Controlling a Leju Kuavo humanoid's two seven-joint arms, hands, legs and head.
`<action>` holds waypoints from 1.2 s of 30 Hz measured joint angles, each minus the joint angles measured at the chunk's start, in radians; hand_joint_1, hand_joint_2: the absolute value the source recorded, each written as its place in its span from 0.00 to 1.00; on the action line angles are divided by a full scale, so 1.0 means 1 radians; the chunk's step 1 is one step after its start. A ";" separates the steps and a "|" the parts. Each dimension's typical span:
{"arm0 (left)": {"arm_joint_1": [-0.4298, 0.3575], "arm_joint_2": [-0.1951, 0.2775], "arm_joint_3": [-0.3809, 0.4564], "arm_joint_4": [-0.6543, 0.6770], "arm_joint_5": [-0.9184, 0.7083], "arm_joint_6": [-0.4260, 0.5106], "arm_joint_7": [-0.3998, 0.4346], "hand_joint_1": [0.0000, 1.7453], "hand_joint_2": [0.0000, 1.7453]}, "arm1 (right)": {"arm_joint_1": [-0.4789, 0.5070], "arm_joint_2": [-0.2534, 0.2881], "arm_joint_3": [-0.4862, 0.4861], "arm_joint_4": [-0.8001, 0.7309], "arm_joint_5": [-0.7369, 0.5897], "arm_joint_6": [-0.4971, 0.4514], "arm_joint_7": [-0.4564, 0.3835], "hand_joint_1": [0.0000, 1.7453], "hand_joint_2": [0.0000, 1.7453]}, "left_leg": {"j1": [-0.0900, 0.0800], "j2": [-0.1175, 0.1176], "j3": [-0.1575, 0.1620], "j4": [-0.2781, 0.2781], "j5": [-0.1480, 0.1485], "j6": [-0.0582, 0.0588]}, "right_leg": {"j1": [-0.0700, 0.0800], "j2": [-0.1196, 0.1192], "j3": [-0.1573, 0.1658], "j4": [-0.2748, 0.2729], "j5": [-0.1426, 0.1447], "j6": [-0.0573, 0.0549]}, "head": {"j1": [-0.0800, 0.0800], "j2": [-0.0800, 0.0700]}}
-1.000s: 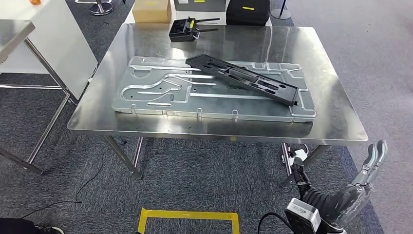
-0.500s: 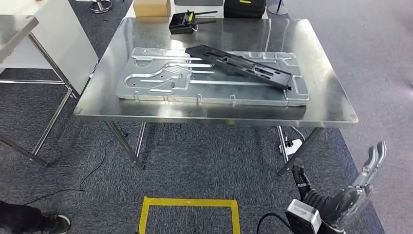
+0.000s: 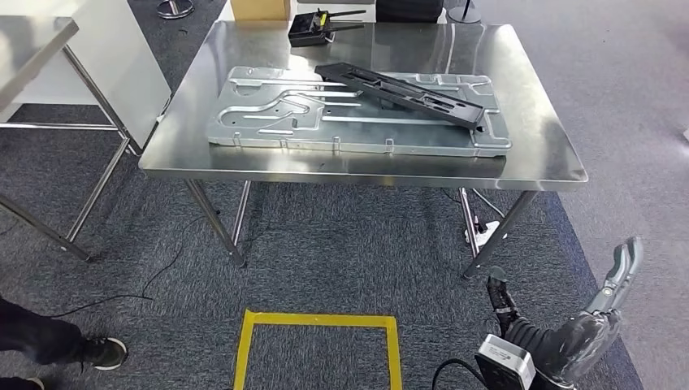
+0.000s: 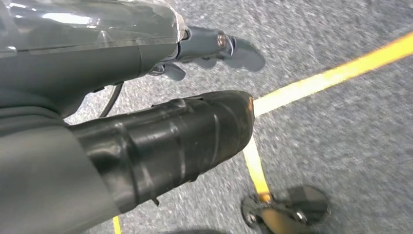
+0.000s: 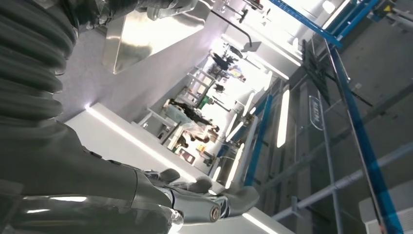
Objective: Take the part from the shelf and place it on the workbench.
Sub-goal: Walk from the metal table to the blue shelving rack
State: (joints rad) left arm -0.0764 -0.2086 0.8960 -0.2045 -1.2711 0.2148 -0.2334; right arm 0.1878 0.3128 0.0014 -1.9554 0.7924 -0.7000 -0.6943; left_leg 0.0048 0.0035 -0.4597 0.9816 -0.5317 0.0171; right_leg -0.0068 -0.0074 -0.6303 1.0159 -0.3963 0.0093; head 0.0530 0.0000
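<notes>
The long black part (image 3: 398,93) lies slantwise across a stamped silver metal plate (image 3: 268,122) on the steel workbench (image 3: 536,138) ahead of me. My right hand (image 3: 605,313) hangs low, off the bench's near right corner, with its fingers straight and apart and nothing in them; the right wrist view shows that same hand (image 5: 204,197) bare against the ceiling. Over the grey carpet hangs my left hand (image 4: 195,97), which holds nothing.
A black device with antennas (image 3: 313,28) and a cardboard box (image 3: 260,8) sit at the bench's far edge. Another steel table (image 3: 32,41) and a white panel (image 3: 122,57) stand at left. A yellow tape square (image 3: 317,321) marks the carpet. A person's shoe (image 3: 97,353) is at lower left.
The whole view has shifted: the bench now sits farther off and higher in the picture. A person's shoe now shows more fully at lower left. The part lies as before.
</notes>
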 joint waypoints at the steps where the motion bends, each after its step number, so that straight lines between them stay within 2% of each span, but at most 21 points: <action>1: 0.000 0.000 0.000 0.000 0.000 0.000 0.000 0.00 0.00 | 0.000 0.000 0.000 0.000 0.000 0.000 0.000 0.00 1.00 | 0.001 0.003 -0.006 -0.002 0.009 0.010 | -0.001 0.002 -0.004 0.006 -0.008 0.006 | 0.000 0.000; 3: -0.001 0.000 0.000 0.000 0.000 0.000 0.000 0.00 0.00 | 0.001 0.000 -0.001 0.000 0.000 0.000 0.000 0.00 1.00 | 0.005 0.008 -0.025 -0.008 0.032 0.029 | -0.004 0.005 -0.027 0.066 -0.077 0.016 | 0.000 0.000; 5: -0.001 0.000 0.001 0.000 0.000 0.000 0.000 0.00 0.00 | 0.002 -0.001 -0.002 0.000 0.000 0.000 0.000 0.00 1.00 | 0.003 0.010 -0.051 -0.005 0.052 0.037 | -0.006 0.006 -0.062 0.192 -0.175 0.023 | 0.001 0.000; 6: 0.000 0.000 0.001 0.000 0.000 0.000 0.000 0.00 0.00 | 0.002 -0.001 -0.002 0.000 0.000 0.000 0.000 0.00 1.00 | 0.002 0.011 -0.064 -0.002 0.061 0.037 | -0.007 0.006 -0.073 0.249 -0.199 0.026 | 0.001 0.000; 7: 0.001 0.000 0.001 0.000 0.000 0.000 0.000 0.00 0.00 | 0.003 -0.001 -0.002 0.000 0.000 0.000 0.000 0.00 1.00 | 0.001 0.011 -0.079 0.001 0.070 0.035 | -0.007 0.006 -0.071 0.280 -0.200 0.028 | 0.000 0.000; 8: 0.001 0.000 0.001 0.000 0.000 0.000 0.000 0.00 0.00 | 0.003 -0.001 -0.002 0.000 0.000 0.000 0.000 0.00 1.00 | 0.001 0.012 -0.094 0.006 0.079 0.034 | -0.007 0.006 -0.050 0.274 -0.183 0.027 | 0.000 0.000; 10: 0.001 0.000 0.001 0.000 0.000 -0.001 0.000 0.00 0.00 | 0.003 -0.001 -0.002 0.000 0.000 0.000 0.000 0.00 1.00 | 0.001 0.012 -0.120 0.018 0.091 0.028 | -0.007 0.006 0.045 0.160 -0.137 0.022 | 0.000 0.000; 12: 0.001 0.000 0.001 0.000 0.000 -0.001 0.000 0.00 0.00 | 0.003 -0.001 -0.002 0.000 0.000 0.000 0.000 0.00 1.00 | -0.001 0.011 -0.136 0.030 0.100 0.019 | -0.002 0.006 0.136 0.025 -0.131 0.012 | 0.000 0.000; 13: 0.001 0.000 0.001 0.000 0.000 -0.001 -0.001 0.00 0.00 | 0.003 0.000 -0.002 0.000 0.000 0.000 0.000 0.00 1.00 | -0.002 0.010 -0.141 0.034 0.106 0.013 | 0.001 0.007 0.155 -0.008 -0.137 0.007 | 0.000 0.000; 15: 0.001 0.000 0.001 0.000 0.000 -0.001 -0.001 0.00 0.00 | 0.003 0.000 -0.002 0.000 0.000 0.000 0.000 0.00 1.00 | -0.003 0.010 -0.145 0.034 0.117 0.000 | 0.002 0.007 0.150 -0.022 -0.133 -0.006 | 0.001 0.000; 17: 0.002 0.000 0.002 0.000 0.001 -0.001 -0.002 0.00 0.00 | 0.002 0.001 -0.003 0.000 -0.001 0.000 0.000 0.00 1.00 | -0.001 0.007 -0.159 0.056 0.091 -0.010 | -0.002 0.004 0.135 -0.028 -0.115 -0.023 | 0.001 0.000; 19: 0.002 0.000 0.002 0.000 0.002 -0.001 -0.002 0.00 0.00 | 0.002 0.002 -0.003 0.000 -0.002 0.000 0.000 0.00 1.00 | 0.001 0.004 -0.191 0.146 0.002 -0.018 | -0.004 0.001 0.110 -0.030 -0.093 -0.036 | 0.000 0.000; 21: 0.003 0.000 0.002 0.000 0.004 -0.001 -0.003 0.00 0.00 | 0.003 0.002 -0.003 0.001 -0.003 0.000 0.000 0.00 1.00 | 0.003 0.004 -0.220 0.268 -0.074 -0.024 | -0.003 0.000 0.081 -0.027 -0.073 -0.038 | -0.001 0.000; 22: 0.003 0.000 0.003 0.000 0.005 -0.001 -0.004 0.00 0.00 | 0.003 0.002 -0.003 0.003 -0.004 0.000 0.000 0.00 1.00 | 0.004 0.004 -0.219 0.303 -0.080 -0.025 | -0.002 0.000 0.067 -0.024 -0.064 -0.037 | -0.001 0.000; 23: 0.002 0.000 0.003 0.000 0.006 -0.001 -0.004 0.00 0.00 | 0.003 0.002 -0.003 0.004 -0.005 0.000 0.000 0.00 1.00 | 0.004 0.004 -0.202 0.305 -0.065 -0.026 | -0.002 0.000 0.053 -0.020 -0.055 -0.035 | 0.000 0.000; 24: 0.002 0.000 0.003 0.000 0.006 -0.001 -0.005 0.00 0.00 | 0.003 0.002 -0.003 0.006 -0.006 0.000 0.000 0.00 1.00 | 0.005 0.004 -0.167 0.270 -0.037 -0.025 | -0.002 0.001 0.041 -0.015 -0.048 -0.033 | 0.000 0.000; 26: 0.001 0.000 0.003 0.000 0.006 -0.001 -0.005 0.00 0.00 | 0.003 0.003 -0.004 0.008 -0.007 0.000 0.000 0.00 1.00 | 0.004 0.003 -0.063 0.130 0.000 -0.020 | -0.001 0.001 0.019 -0.003 -0.036 -0.026 | -0.001 0.000; 28: -0.001 0.001 0.003 0.000 0.006 -0.001 -0.005 0.00 0.00 | 0.003 0.003 -0.004 0.008 -0.008 0.000 0.000 0.00 1.00 | 0.000 0.001 0.003 0.023 -0.007 -0.010 | 0.001 0.001 0.006 0.005 -0.023 -0.015 | 0.000 0.000; 31: 0.001 0.001 0.004 0.000 0.006 -0.001 -0.005 0.00 0.00 | 0.004 0.004 -0.005 0.008 -0.009 0.000 0.000 0.00 1.00 | -0.002 0.002 -0.002 -0.001 -0.002 0.009 | 0.000 0.001 0.000 0.006 -0.009 0.004 | 0.000 0.000; 33: 0.001 0.001 0.005 0.000 0.006 -0.001 -0.005 0.00 0.00 | 0.004 0.004 -0.006 0.008 -0.009 0.000 0.000 0.00 1.00 | 0.001 0.007 -0.018 -0.006 0.018 0.027 | -0.002 0.004 -0.017 0.048 -0.059 0.013 | 0.001 0.000; 36: 0.000 0.001 0.006 0.000 0.006 -0.001 -0.006 0.00 0.00 | 0.006 0.003 -0.009 0.008 -0.011 0.000 0.000 0.00 1.00 | 0.000 0.011 -0.055 -0.004 0.048 0.039 | -0.006 0.005 -0.066 0.224 -0.194 0.023 | 0.001 0.000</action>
State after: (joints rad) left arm -0.0764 -0.2079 0.9016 -0.2045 -1.2654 0.2137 -0.2391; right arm 0.1934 0.3162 -0.0077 -1.9471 0.7814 -0.7000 -0.6943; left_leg 0.0052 0.0146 -0.5151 0.9780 -0.4837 0.0564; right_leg -0.0129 -0.0020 -0.6962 1.2403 -0.5903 0.0325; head 0.0543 0.0000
